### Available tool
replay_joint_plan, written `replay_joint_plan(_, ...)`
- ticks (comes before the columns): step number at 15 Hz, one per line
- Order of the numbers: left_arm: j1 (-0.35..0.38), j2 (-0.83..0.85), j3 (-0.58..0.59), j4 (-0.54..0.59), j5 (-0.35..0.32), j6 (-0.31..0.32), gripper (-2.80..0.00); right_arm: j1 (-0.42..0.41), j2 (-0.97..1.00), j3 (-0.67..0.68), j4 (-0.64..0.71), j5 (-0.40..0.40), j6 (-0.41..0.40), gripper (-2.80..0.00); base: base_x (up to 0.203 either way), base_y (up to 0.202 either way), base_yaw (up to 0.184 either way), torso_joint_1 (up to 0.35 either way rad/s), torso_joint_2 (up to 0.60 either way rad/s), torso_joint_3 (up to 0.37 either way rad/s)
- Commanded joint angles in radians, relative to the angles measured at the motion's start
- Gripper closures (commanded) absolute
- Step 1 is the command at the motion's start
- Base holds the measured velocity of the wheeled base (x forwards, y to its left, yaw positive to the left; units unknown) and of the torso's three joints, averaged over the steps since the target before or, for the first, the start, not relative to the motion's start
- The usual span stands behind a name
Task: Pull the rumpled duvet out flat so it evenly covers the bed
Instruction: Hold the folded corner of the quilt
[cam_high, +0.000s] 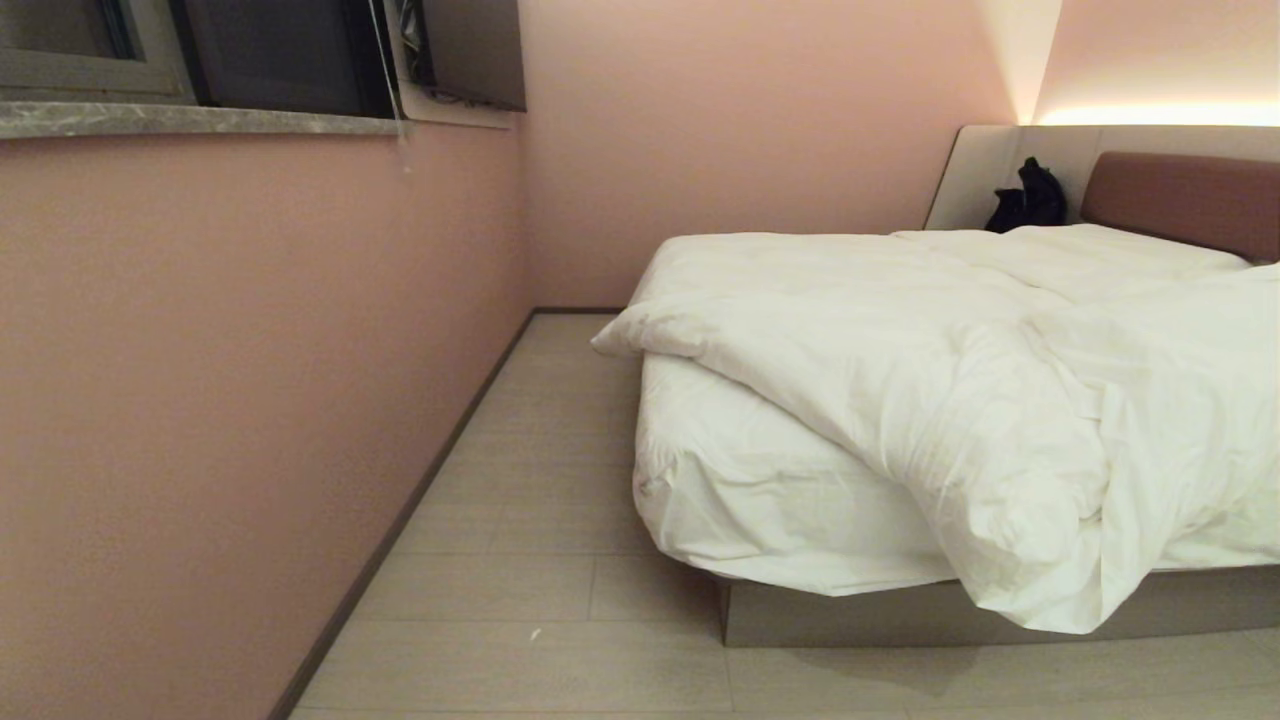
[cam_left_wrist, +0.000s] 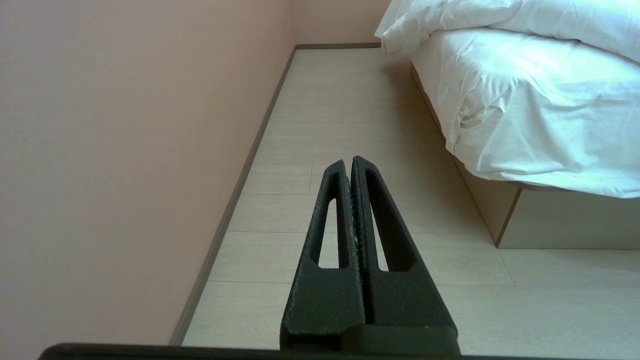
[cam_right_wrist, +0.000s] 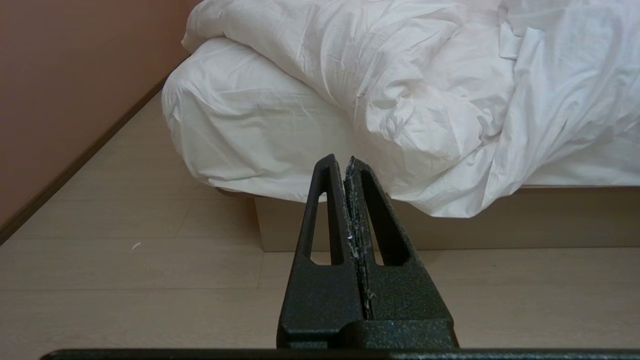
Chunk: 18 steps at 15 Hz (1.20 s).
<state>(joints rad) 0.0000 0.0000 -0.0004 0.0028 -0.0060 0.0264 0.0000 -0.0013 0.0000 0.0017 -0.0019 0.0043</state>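
While duvet (cam_high: 900, 350) lies bunched on bed (cam_high: 900, 610) | both grippers closed, empty

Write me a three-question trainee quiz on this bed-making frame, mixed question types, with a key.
1. True or false: the duvet lies flat and even over the bed.
2. What state are the left gripper and right gripper in? A) both shut and empty B) both open C) gripping the duvet
3. What dark thing lies by the headboard?

Key:
1. False: it is bunched, one fold hanging over the foot edge.
2. A
3. A black item, too small to identify.
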Motion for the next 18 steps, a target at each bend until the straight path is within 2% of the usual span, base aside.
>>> replay_joint_plan(1,0.000,0.000,0.000,0.000,0.000,0.002,0.00,0.000,0.001,0.000,0.000,0.000,0.000,0.00,0.000,0.000,0.000,0.000,0.00,0.000)
replay_joint_plan(18,0.000,0.000,0.000,0.000,0.001,0.001,0.00,0.000,0.001,0.000,0.000,0.000,-0.001,0.00,0.000,0.000,0.000,0.000,0.00,0.000)
